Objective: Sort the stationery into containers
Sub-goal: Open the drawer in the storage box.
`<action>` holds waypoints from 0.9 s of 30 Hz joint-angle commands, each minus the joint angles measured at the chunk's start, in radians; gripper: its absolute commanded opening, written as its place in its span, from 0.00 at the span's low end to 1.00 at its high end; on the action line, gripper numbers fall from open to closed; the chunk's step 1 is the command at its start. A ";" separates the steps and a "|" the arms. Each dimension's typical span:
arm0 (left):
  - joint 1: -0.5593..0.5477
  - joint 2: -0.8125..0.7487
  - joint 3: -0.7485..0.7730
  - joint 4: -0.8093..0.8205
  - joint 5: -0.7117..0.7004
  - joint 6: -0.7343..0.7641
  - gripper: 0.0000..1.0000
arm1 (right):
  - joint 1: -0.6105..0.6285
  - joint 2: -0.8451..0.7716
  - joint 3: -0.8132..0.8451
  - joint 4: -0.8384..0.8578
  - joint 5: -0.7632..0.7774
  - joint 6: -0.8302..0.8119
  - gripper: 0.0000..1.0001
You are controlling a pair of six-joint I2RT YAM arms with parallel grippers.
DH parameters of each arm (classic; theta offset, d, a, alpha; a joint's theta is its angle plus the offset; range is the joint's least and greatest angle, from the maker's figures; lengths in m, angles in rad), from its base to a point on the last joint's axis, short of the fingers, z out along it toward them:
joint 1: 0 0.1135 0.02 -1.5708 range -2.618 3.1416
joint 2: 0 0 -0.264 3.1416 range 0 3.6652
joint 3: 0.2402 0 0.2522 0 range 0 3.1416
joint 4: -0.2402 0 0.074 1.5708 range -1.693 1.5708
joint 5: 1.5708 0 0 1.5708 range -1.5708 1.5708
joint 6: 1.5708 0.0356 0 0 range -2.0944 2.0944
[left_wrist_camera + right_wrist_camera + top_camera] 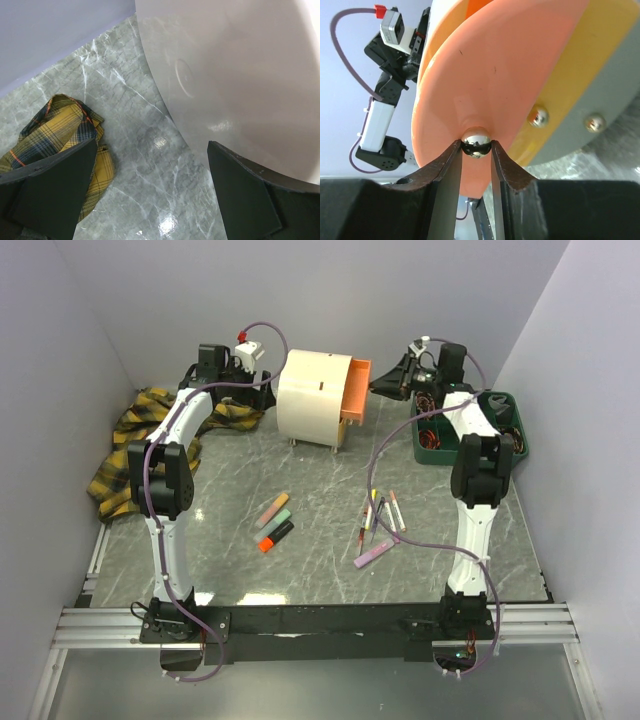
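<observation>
The cream cylindrical cabinet (pixel 312 398) stands at the back middle, its orange drawer (pixel 355 390) pulled partly out to the right. My right gripper (pixel 385 383) is shut on the drawer's shiny round knob (pixel 476 141). My left gripper (pixel 262 383) is open beside the cabinet's left wall (pixel 240 85), holding nothing. Orange, green and black-and-red highlighters (pixel 274 521) lie on the table at centre left. Thin pens and a pink highlighter (pixel 379 525) lie in a heap at centre right. The dark green tray (pixel 512 423) is at the right, partly hidden by my right arm. The grey tin is not visible.
The yellow-black plaid cloth (pixel 132 440) lies bunched at the left wall and shows in the left wrist view (pixel 55 127). Walls close in at left, right and back. The cabinet stands on small metal feet (pixel 538 117).
</observation>
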 commanded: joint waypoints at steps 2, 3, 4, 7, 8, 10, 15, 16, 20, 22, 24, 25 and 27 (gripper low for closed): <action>0.004 -0.061 0.004 0.007 -0.002 0.012 1.00 | -0.054 -0.083 -0.046 -0.036 0.011 -0.052 0.12; 0.004 -0.061 0.004 0.004 -0.002 0.012 0.99 | -0.057 -0.088 -0.050 -0.036 0.009 -0.053 0.12; 0.004 -0.063 0.002 0.004 -0.003 0.012 1.00 | -0.062 -0.089 -0.056 -0.037 0.008 -0.056 0.12; 0.009 -0.066 0.001 0.004 -0.006 0.012 0.99 | -0.067 -0.099 -0.066 -0.048 0.008 -0.064 0.12; 0.009 -0.066 -0.001 0.002 -0.008 0.012 0.99 | -0.068 -0.105 -0.067 -0.050 0.008 -0.066 0.12; 0.012 -0.066 -0.002 0.003 -0.011 0.012 0.99 | -0.070 -0.109 -0.069 -0.056 0.008 -0.070 0.13; 0.021 -0.060 0.002 0.007 -0.013 0.012 1.00 | -0.079 -0.123 -0.083 -0.066 0.006 -0.079 0.12; 0.023 -0.060 0.004 0.008 -0.011 0.011 0.99 | -0.080 -0.126 -0.084 -0.069 0.006 -0.082 0.12; 0.026 -0.047 0.011 0.011 -0.006 0.006 0.99 | -0.091 -0.145 -0.098 -0.080 0.006 -0.090 0.12; 0.029 -0.044 0.016 0.013 -0.002 0.005 0.99 | -0.096 -0.151 -0.106 -0.085 0.005 -0.099 0.13; 0.029 -0.040 0.018 0.014 -0.002 0.001 0.99 | -0.096 -0.151 -0.107 -0.085 0.009 -0.101 0.13; 0.029 -0.038 0.019 0.016 -0.002 0.000 0.99 | -0.096 -0.149 -0.104 -0.086 0.012 -0.101 0.13; 0.029 -0.038 0.019 0.016 -0.006 0.001 0.99 | -0.096 -0.148 -0.095 -0.086 0.014 -0.102 0.13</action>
